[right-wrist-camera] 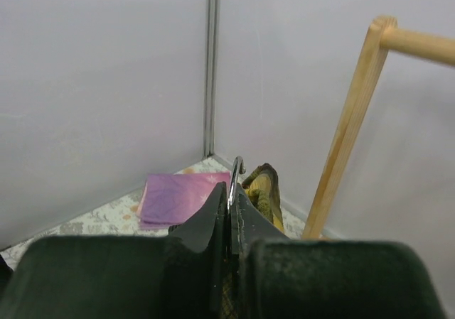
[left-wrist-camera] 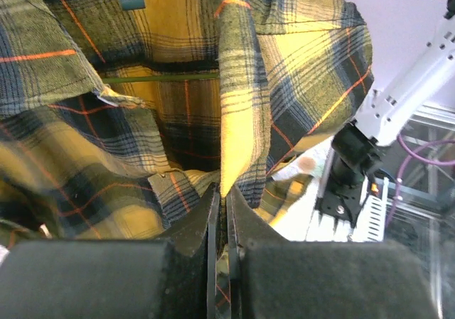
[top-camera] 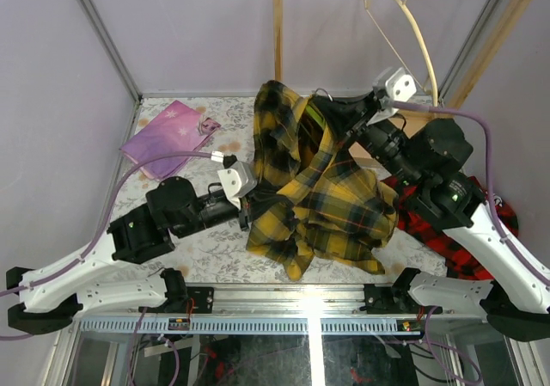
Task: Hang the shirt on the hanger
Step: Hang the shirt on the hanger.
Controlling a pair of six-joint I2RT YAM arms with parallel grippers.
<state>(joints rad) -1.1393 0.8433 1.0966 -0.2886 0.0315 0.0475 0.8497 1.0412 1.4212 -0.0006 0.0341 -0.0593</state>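
Left fingers (left-wrist-camera: 199, 226) together, clamped on a folded edge of the shirt (top-camera: 318, 197) at its near-left side. Right fingers (right-wrist-camera: 206, 219) together on the silver hook (right-wrist-camera: 236, 173) of the hanger (top-camera: 320, 115); shirt fabric sits just beyond the tips.

Shirt: bunched and raised over mid-bench (top-camera: 215, 257), its high end toward the far edge and its low folds toward the near edge. Whether the low folds touch the surface I cannot tell.

Hanger: mostly buried in cloth. A green stretch shows beside the right fingers, and the left wrist view shows a thin green bar crossing inside the shirt. Judged long axis: slanting from far left to near right, hook end toward the right arm.

Key relation: the free shoulder lies on the left arm's side, so spreading the cloth over the bar probably falls to the left fingers.
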